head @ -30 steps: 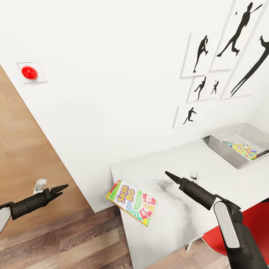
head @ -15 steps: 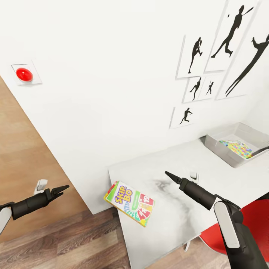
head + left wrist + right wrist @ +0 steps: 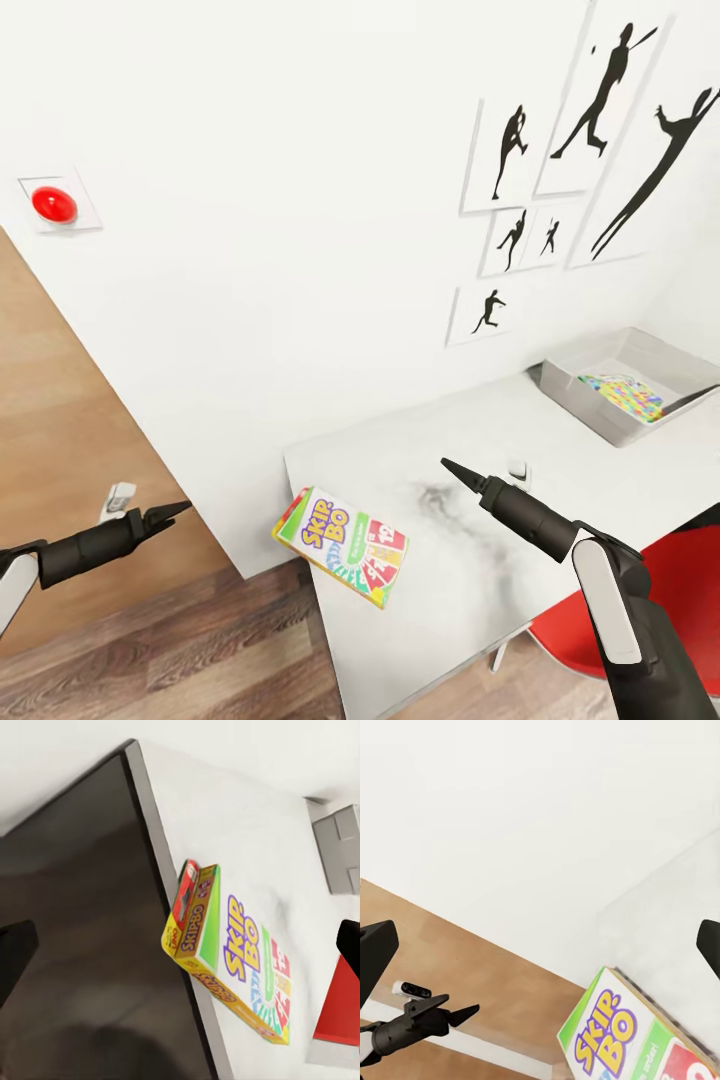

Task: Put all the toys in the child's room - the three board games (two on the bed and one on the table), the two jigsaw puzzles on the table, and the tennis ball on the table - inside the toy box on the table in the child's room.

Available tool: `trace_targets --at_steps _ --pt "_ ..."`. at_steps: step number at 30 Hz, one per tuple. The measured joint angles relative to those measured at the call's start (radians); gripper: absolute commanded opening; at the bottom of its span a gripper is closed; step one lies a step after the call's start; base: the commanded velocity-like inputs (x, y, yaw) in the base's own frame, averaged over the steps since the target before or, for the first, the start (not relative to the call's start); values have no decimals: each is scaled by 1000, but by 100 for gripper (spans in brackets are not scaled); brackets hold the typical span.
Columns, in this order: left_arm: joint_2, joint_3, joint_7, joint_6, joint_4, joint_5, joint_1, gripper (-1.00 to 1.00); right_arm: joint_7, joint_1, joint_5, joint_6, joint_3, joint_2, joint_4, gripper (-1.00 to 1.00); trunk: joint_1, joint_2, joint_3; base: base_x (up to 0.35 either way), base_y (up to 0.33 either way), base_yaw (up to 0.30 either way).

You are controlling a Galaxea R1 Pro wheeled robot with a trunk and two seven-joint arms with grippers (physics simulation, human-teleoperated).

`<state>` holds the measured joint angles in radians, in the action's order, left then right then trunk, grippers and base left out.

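One board game, a Skip-Bo box with a yellow and green edge, lies flat at the left end of the white table and overhangs its edge a little. The left wrist view has the same box; so does the right wrist view. The grey toy box stands at the table's far right by the wall, with a multicolour jigsaw puzzle inside. My left gripper is open over the floor, left of the table. My right gripper is open above the tabletop, right of the game box. Both are empty.
A red chair stands at the table's near right side, under my right arm. Black silhouette pictures hang on the white wall above the table, and a red button plate at far left. Wood floor lies left of the table.
The whole picture has shifted a little, so the camera moved. The right arm holds the same pose, the left arm has moved slightly, and the game box and toy box rest where they were.
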<state>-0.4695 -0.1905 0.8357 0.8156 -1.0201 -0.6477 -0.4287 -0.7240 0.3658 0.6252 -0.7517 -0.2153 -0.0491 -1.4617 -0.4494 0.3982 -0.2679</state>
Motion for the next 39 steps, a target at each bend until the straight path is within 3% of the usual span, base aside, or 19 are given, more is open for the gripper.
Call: trace_targets --at_steps 16,39 --pt "-2 2 37 0 -3 11 -1 100 -2 0 1 1 1 0 0 100 0 0 23 0 0 -1" --pt "-2 1 45 10 -17 34 -3 100 -2 0 0 6 9 2 -1 100 0 0 51 0 0 0"
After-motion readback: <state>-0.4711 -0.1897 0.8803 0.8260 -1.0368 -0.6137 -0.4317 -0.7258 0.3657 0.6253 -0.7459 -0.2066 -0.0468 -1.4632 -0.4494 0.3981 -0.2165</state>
